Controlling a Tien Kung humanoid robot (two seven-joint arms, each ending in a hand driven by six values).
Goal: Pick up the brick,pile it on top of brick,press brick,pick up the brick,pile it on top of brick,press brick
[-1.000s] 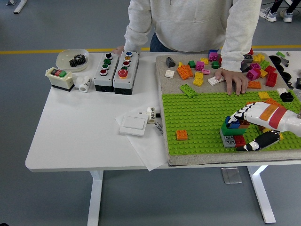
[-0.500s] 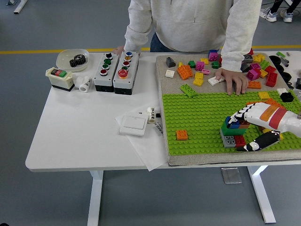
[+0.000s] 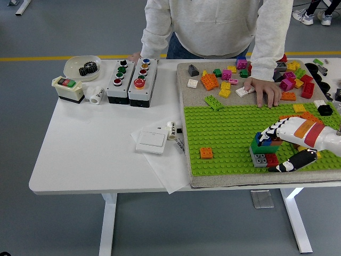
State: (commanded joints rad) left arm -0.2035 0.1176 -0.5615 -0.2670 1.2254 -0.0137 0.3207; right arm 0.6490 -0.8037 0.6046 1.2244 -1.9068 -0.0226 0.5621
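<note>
The right hand (image 3: 277, 144) was seen reaching in from the right edge, its fingers laid over the top of a small brick stack (image 3: 265, 150) on the green baseplate (image 3: 224, 133). Whether the fingers were gripping the blue brick (image 3: 263, 140) on top or only pressing on it could not be told, since the fingertips merged with the bricks beneath them. The stack appeared to be built of grey and red bricks at the bottom, green in the middle and blue above, so at least one piling step was judged done, and a press seemed to be in hand. A single orange brick (image 3: 206, 152) lay well to the hand's left on the baseplate. Beyond the hand, a person's hand (image 3: 265, 92) rested flat beside the loose bricks (image 3: 226, 80). The left hand was out of view. The stack's far side was hidden by the hand.
</note>
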